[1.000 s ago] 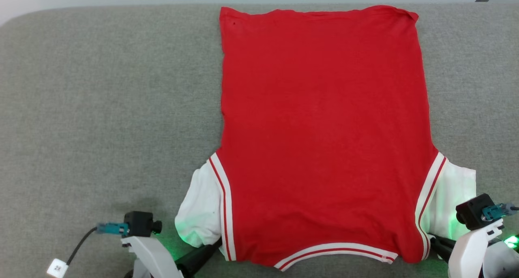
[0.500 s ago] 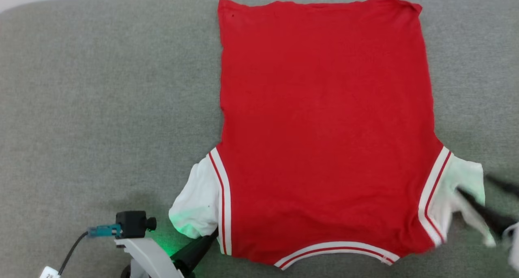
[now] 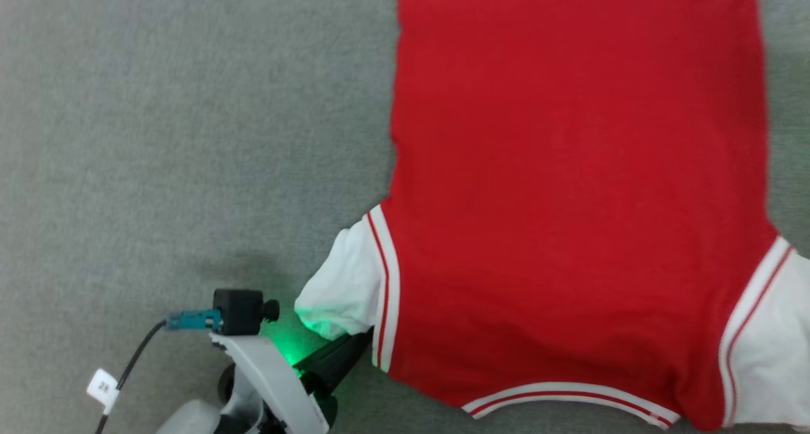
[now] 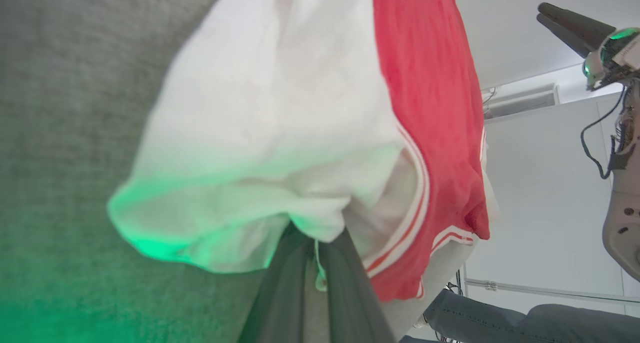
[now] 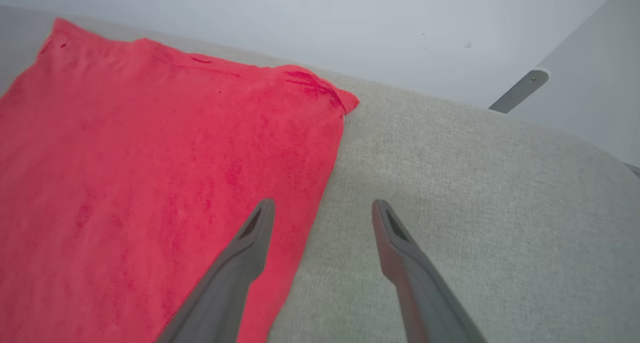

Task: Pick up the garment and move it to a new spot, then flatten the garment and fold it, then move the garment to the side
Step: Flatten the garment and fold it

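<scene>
The garment (image 3: pixel 569 187), bright red with white sleeves and striped trim, lies spread flat on the grey padded surface (image 3: pixel 158 136). My left gripper (image 3: pixel 362 340) sits at its near left corner, shut on the cloth where the white left sleeve (image 3: pixel 345 288) meets the trim. In the left wrist view the left gripper (image 4: pixel 314 231) pinches the bunched white sleeve (image 4: pixel 260 133). My right gripper (image 5: pixel 322 209) is open and holds nothing. It hovers over the garment's (image 5: pixel 150 158) right edge. It also hangs in the air as the right gripper (image 4: pixel 570 25).
Bare grey surface (image 5: pixel 475 193) runs to the right of the garment, up to a white wall. More of it lies to the left of the garment. A cable with a white tag (image 3: pixel 103 386) trails from my left wrist. A person's leg in dark jeans (image 4: pixel 500 323) is beyond the surface's edge.
My right gripper opened, let go of the right sleeve and rose out of the head view. The head camera shifted, so the garment sits further right. The left gripper still holds.
</scene>
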Controlling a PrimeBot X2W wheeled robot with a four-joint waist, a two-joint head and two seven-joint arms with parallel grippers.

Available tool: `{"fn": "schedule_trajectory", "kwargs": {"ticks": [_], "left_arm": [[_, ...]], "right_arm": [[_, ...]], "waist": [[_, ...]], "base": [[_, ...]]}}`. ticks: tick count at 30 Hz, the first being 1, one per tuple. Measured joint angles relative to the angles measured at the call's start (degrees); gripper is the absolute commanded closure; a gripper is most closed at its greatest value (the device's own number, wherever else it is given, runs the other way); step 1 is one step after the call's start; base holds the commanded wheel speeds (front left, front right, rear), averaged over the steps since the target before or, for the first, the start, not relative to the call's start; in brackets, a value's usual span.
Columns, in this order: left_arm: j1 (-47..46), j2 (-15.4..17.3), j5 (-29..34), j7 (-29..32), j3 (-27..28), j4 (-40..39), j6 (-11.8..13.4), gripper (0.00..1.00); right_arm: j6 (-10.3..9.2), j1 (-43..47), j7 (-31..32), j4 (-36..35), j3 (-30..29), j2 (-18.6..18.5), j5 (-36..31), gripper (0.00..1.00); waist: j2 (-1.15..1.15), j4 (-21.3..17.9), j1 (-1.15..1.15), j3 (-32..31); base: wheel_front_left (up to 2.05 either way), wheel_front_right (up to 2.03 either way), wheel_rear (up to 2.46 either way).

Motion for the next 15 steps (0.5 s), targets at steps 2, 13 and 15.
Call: {"fn": "schedule_trajectory", "kwargs": {"ticks": [2,13,15], "left_arm": [[-0.9,-0.3,0.2,0.0,-0.3,-0.3,0.0,1.00],[-5.4,-1.5,0.0,-0.6,-3.6,-2.6,-0.6,1.00],[-6.0,-1.4,-0.2,-0.8,-4.0,-3.1,-0.6,1.00]], "right_arm": [[0.00,-6.3,1.6,5.8,1.5,0.2,-2.0,0.00],[0.00,-26.4,4.9,30.0,2.7,0.6,-11.4,0.00],[0.00,-28.1,4.6,32.6,2.3,0.8,-12.8,0.00]], "waist": [[0.00,1.0,0.00,1.3],[0.00,7.1,0.00,8.0],[0.00,7.9,0.00,9.2]], "base": [[0.00,0.00,0.00],[0.00,0.00,0.00],[0.00,0.00,0.00]]}}
